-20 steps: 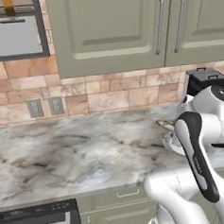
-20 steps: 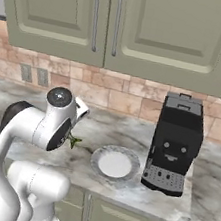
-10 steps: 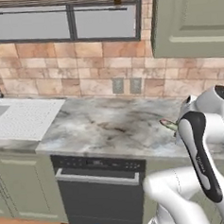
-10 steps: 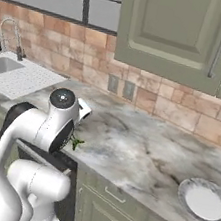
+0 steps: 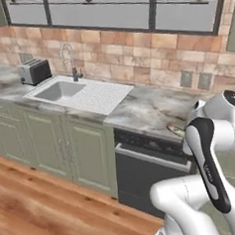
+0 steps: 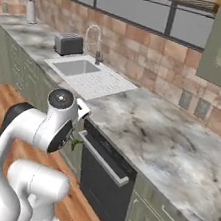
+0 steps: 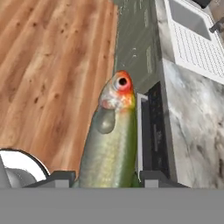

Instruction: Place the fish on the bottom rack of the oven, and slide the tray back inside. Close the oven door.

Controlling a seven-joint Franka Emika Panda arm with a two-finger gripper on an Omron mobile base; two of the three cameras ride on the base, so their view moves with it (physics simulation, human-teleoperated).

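Note:
The fish (image 7: 111,140), greenish-yellow with a red-orange head, sticks out lengthwise from my gripper (image 7: 108,177), which is shut on its body between the two dark fingertips (image 7: 61,177). It hangs over the wood floor beside the counter's front. In the left base view a bit of the fish (image 5: 176,131) shows beside the arm's white wrist, over the counter edge. The right base view has a green tip of the fish (image 6: 75,144) peeking from under the wrist. The oven, its door and the bottom rack are out of view.
A marble counter (image 5: 138,108) runs along the brick wall, holding a white sink (image 5: 63,89) with a faucet (image 5: 70,60) and a toaster (image 5: 35,71). Below it sits a black appliance (image 5: 153,166) with a bar handle, among grey-green cabinets. Wood floor (image 5: 41,209) lies open at the left.
The whole picture has shifted: the base has turned left. The coffee machine and plate left the view; sink and toaster came in. The fish stays gripped.

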